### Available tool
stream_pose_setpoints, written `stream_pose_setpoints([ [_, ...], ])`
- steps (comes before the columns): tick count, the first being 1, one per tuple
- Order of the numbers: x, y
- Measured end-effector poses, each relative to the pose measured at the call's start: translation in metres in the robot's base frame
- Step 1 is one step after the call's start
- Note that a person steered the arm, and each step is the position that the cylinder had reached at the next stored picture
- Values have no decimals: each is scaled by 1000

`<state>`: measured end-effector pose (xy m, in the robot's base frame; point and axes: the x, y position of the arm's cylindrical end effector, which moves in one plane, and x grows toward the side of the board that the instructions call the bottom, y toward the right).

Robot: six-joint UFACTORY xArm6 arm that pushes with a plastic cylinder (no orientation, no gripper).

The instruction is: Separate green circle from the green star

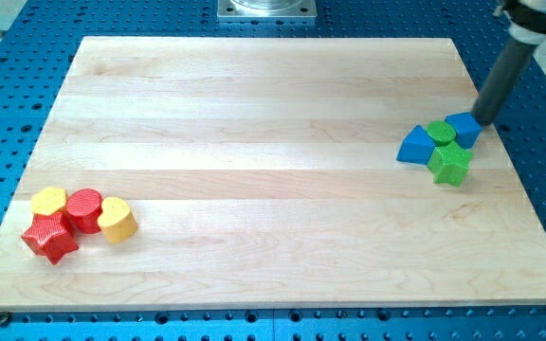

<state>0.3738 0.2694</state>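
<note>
There are no words, numbers, labels or signs to read anywhere. The wooden desk (254, 114) is plain, and the coloured blocks on it have nothing written on them.
</note>
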Motion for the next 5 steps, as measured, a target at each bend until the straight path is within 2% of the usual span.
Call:
stream_pose_setpoints([
  [1,17,-36],
  [2,26,-11],
  [3,11,6],
  [4,28,17],
  [5,35,-36],
])
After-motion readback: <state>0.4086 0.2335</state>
